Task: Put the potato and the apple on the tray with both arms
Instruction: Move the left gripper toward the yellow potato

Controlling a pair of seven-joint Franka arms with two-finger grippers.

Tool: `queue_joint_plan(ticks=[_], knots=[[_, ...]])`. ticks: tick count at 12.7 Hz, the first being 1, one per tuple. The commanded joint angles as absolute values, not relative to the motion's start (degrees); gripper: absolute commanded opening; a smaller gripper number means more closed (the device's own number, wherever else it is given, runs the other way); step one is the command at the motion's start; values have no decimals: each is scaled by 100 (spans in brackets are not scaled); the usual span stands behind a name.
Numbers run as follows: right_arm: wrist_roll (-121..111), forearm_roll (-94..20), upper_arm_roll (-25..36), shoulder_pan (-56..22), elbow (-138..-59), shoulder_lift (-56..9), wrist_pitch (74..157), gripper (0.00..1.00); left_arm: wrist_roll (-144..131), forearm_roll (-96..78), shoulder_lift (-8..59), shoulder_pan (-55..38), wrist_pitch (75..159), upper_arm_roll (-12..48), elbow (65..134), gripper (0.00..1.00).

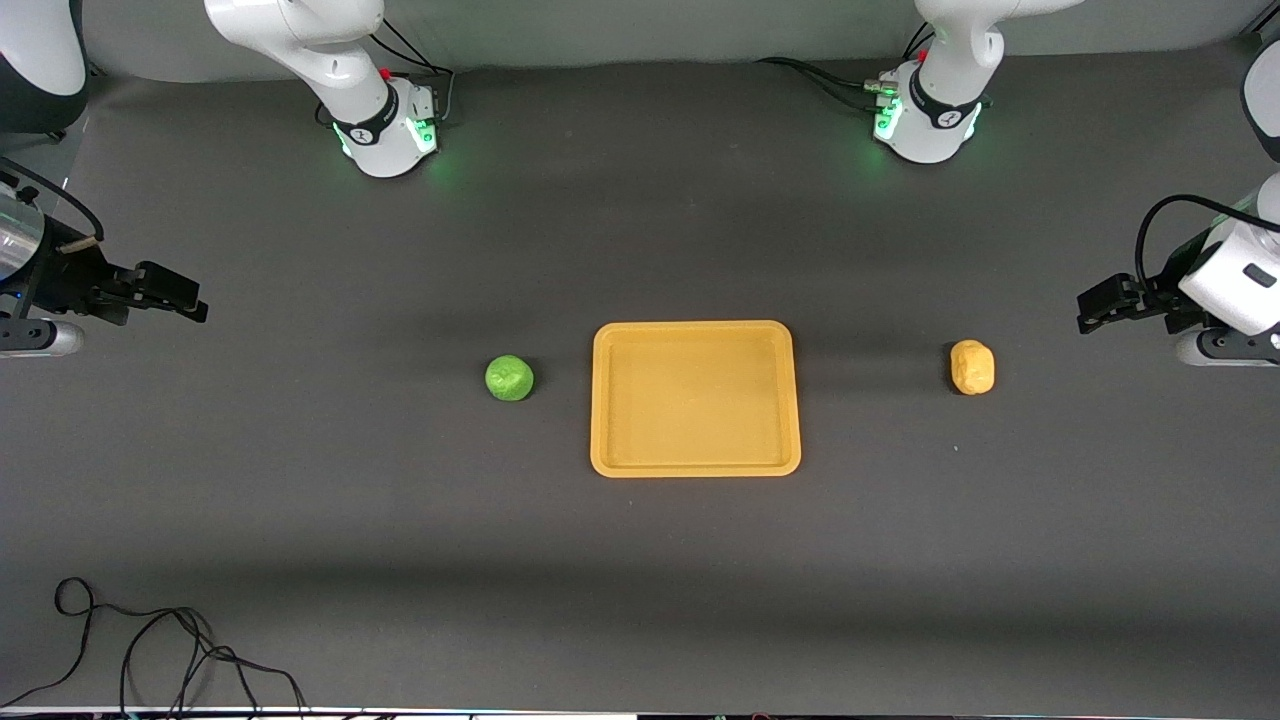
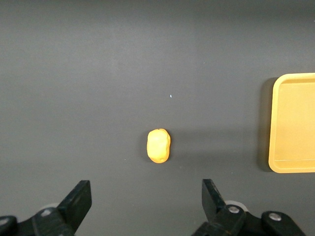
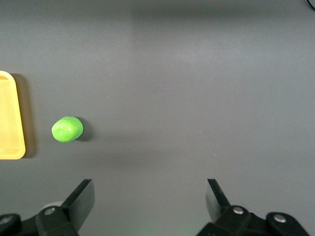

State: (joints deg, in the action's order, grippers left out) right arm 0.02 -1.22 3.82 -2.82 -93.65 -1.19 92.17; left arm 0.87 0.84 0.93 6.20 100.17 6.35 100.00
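The left claw (image 1: 1090, 308) hangs with its fingers (image 2: 78, 199) spread wide and nothing between them, up over the dark desk (image 1: 640, 520) at the left arm's end. Under and ahead of it the potato (image 1: 972, 367) lies on the desk, apart from the fingers and well apart from the tray (image 1: 696, 465); the left wrist view shows the potato (image 2: 158, 145) on bare desk with the tray's rim (image 2: 273, 123) off to one side. The right claw (image 1: 190, 300) is likewise spread open and empty, over the desk at the right arm's end. The apple (image 1: 509, 378) sits on the desk near the tray's short edge on that side, not touching it; the right wrist view shows the apple (image 3: 67, 129) close beside the tray's corner (image 3: 15, 147). The tray lies flat mid-desk, between apple and potato.
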Motion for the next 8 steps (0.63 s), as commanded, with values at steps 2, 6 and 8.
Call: queue_joint_plan(ticks=[2, 6, 8], knots=[[-141, -255, 466, -352, -9211, -176, 9114, 100, 132, 88, 88, 589, 9949, 633, 9984, 100], [-141, -220, 457, -352, -9220, -185, 9114, 100, 149, 88, 123, 598, 9949, 642, 10089, 100], [-141, -211, 457, -352, -9220, -185, 9114, 100, 149, 88, 114, 537, 10089, 650, 10483, 100]])
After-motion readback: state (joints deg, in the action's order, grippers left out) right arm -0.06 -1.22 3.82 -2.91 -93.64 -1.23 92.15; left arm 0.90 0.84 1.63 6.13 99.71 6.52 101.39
